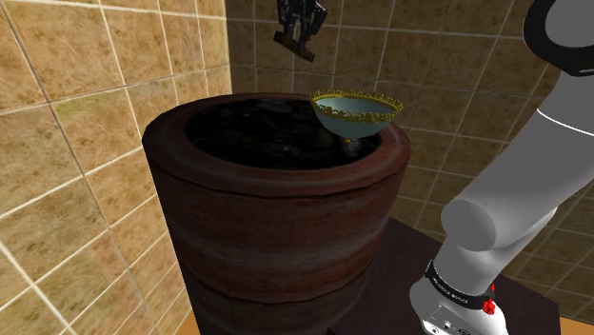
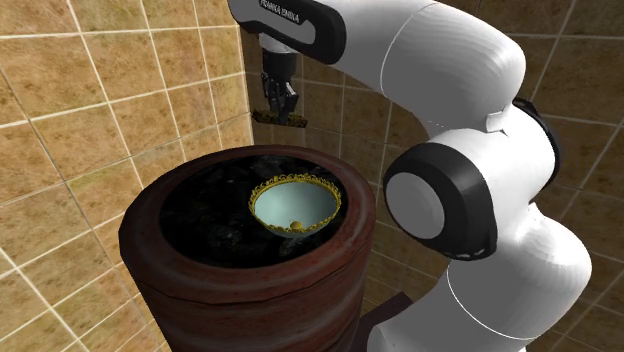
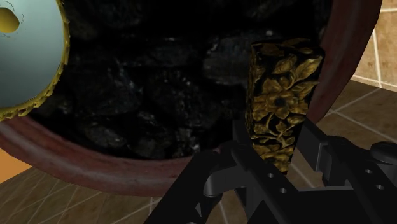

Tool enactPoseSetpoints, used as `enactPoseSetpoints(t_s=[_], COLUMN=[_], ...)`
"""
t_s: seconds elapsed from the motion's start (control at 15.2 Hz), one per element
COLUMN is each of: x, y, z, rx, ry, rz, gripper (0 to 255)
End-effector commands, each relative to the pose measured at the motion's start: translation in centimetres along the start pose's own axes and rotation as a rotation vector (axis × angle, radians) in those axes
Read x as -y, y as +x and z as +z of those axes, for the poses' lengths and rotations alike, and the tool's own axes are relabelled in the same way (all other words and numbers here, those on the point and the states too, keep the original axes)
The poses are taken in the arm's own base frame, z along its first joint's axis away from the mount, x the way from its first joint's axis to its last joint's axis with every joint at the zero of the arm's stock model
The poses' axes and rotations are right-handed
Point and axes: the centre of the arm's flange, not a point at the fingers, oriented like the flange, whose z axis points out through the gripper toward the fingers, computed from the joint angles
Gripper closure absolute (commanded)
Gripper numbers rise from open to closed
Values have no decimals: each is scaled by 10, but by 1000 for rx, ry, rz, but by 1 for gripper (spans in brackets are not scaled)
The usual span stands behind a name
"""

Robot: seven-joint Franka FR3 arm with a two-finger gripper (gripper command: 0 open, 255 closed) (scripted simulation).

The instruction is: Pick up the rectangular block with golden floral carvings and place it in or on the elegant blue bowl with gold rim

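pale-blue bowl (image 2: pixel 285 205) — gold rim, gold bead inside, jaws clamping the carved block (image 3: pixel 280 102)

**Pedestal** (image 1: pixel 276 219): round and drum-shaped, with a reddish-brown banded side. The upper band overhangs the lower.

**Top surface** (image 1: pixel 252 133): black, mottled with grey glints, framed by a brown rim (image 3: pixel 95 168).

**Walls** (image 1: pixel 67 124): large tan square tiles with pale grout, meeting at a corner behind the pedestal.

**Floor** (image 3: pixel 70 203): plain orange, seen past the pedestal's edge in the wrist view.
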Motion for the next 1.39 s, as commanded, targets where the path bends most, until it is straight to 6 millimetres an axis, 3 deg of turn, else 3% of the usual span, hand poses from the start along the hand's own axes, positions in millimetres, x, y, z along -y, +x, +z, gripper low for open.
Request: enactPoseSetpoints(t_s=[0.0, 0.13, 1.32], x=[2, 4, -206], y=[0, 0, -97], z=[-11, -19, -73], rx=[0, 0, 0], ry=[0, 0, 0], rz=[0, 0, 0], gripper=[255, 255, 255])
